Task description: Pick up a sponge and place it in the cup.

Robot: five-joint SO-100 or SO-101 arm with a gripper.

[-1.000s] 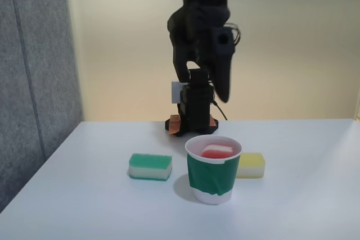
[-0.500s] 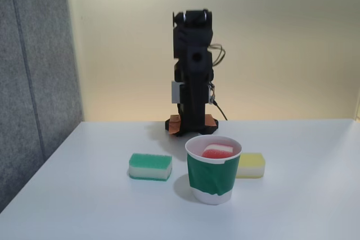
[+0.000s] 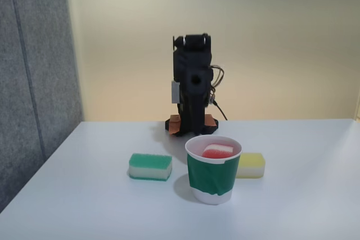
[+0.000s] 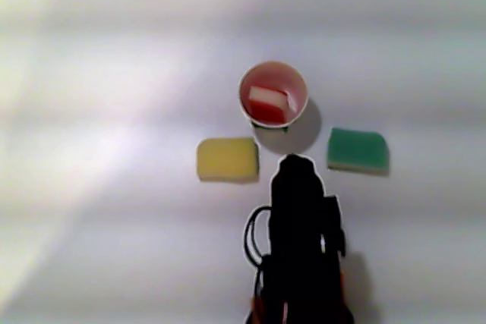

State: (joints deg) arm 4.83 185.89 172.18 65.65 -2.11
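- A black robot arm (image 3: pixel 192 82) is folded upright over its base at the far side of a white counter (image 3: pixel 292 195), seen from the front in the fixed view and from above in the other view.
- The gripper (image 4: pixel 296 166) points down toward the cup. I cannot tell whether it is open or closed, as its dark shape hides the fingertips; it appears to hold nothing.
- The cup (image 3: pixel 212 170), white with a wide green band, stands in front of the gripper and below it, well apart from it.
- The sponge (image 3: pixel 216 151), red with a white layer, lies tilted inside the cup, so the placing looks done.
- 2 other sponges lie on the counter: a green-and-white sponge (image 3: pixel 150 166) and a yellow sponge (image 3: pixel 251 164), 1 on each side of the cup. The yellow one sits just beside the cup; the green one is near.
- Risk, as a judgement: little remains. A forward swing of the arm could knock the light paper cup over and spill the sponge.
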